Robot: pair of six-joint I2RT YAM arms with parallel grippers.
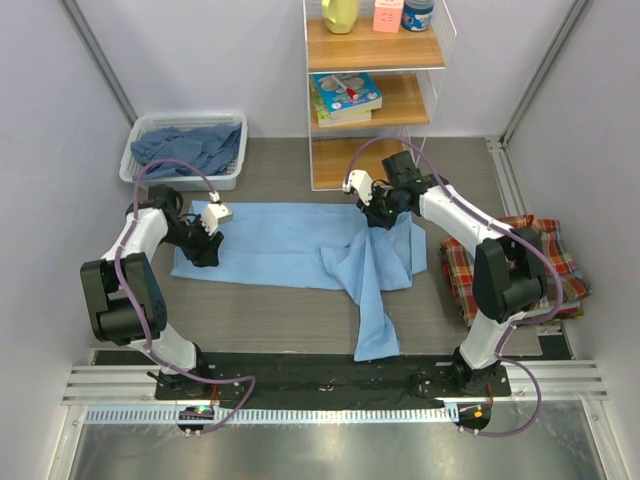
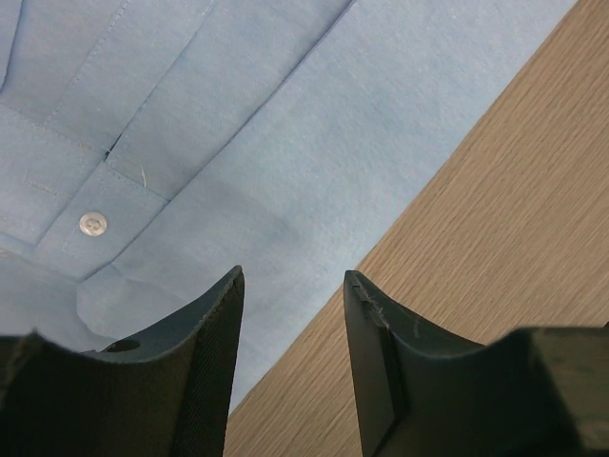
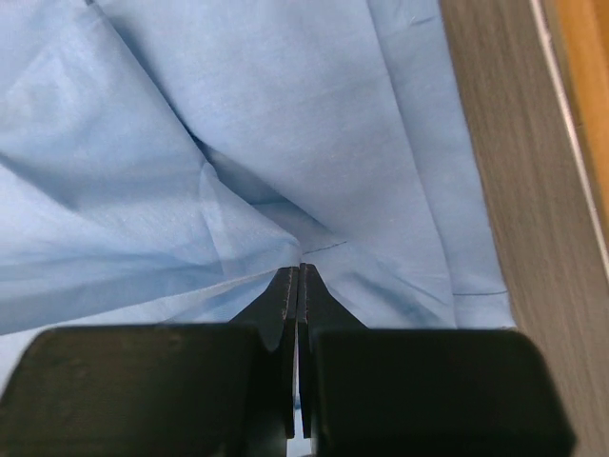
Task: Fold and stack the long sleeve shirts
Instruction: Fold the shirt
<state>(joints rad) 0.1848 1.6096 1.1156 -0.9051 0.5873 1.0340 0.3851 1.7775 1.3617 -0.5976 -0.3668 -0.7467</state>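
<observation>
A plain light blue long sleeve shirt (image 1: 280,245) lies spread across the wooden table, one sleeve (image 1: 378,320) trailing toward the front edge. My left gripper (image 1: 206,246) hovers over the shirt's left end. In the left wrist view it (image 2: 293,281) is open and holds nothing, straddling the shirt's edge (image 2: 285,143) near a white button (image 2: 92,224). My right gripper (image 1: 378,215) is at the shirt's back right part. It (image 3: 299,271) is shut on a pinch of the blue cloth (image 3: 285,124), and folds run in to its tips. Folded plaid shirts (image 1: 520,262) lie at the right.
A white basket (image 1: 135,165) at the back left holds darker blue shirts (image 1: 190,148). A wooden shelf unit (image 1: 375,90) with books and bottles stands at the back centre, right behind the right gripper. Bare wood table (image 2: 495,219) shows beside the shirt's edge.
</observation>
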